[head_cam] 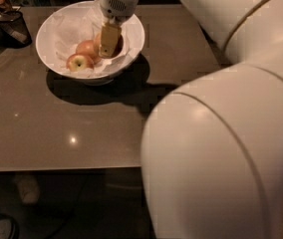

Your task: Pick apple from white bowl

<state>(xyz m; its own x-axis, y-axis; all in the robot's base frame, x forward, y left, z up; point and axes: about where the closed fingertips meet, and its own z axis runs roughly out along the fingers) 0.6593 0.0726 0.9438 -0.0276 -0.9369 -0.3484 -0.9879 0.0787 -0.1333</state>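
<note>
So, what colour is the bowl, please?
White, camera view; the gripper hangs over the bowl.
</note>
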